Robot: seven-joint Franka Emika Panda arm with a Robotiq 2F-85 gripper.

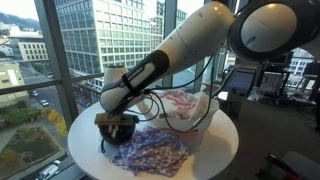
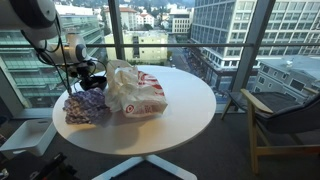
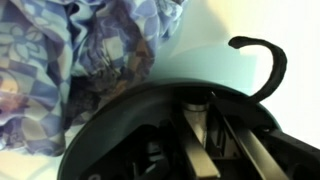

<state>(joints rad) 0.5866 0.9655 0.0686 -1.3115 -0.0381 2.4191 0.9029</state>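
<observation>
Two soft things lie on the round white table (image 2: 190, 125): a patterned cloth (image 2: 88, 108) and a white plastic bag (image 2: 137, 90). The cloth is crumpled in a low heap close to the table rim on the window side. The bag stands against it, more toward the middle.

In an exterior view the claw (image 1: 116, 127) is low in a black bowl beside the cloth (image 1: 152, 152), near the rim of the table (image 1: 228, 135). Its fingers are partly closed, but whether on something I cannot tell: they are dark and small there, and the wrist view shows only blurred parts of them.

The window (image 2: 150, 35) is close behind the arm (image 1: 170, 55), so the room on that side is narrow. The wide open room is over the table top beyond the bag, toward the wooden chair (image 2: 285, 115), which stands well apart from the table.

In the wrist view the cloth (image 3: 70, 60) is thin fabric with many folds, in blue, violet and pale patches like flowers. The bag (image 1: 188, 108) is wrinkled, half see-through film with red print, and the writing cannot be read. A thin black cable (image 3: 268, 62) curves over the smooth white table (image 3: 205, 45) beside the cloth.
</observation>
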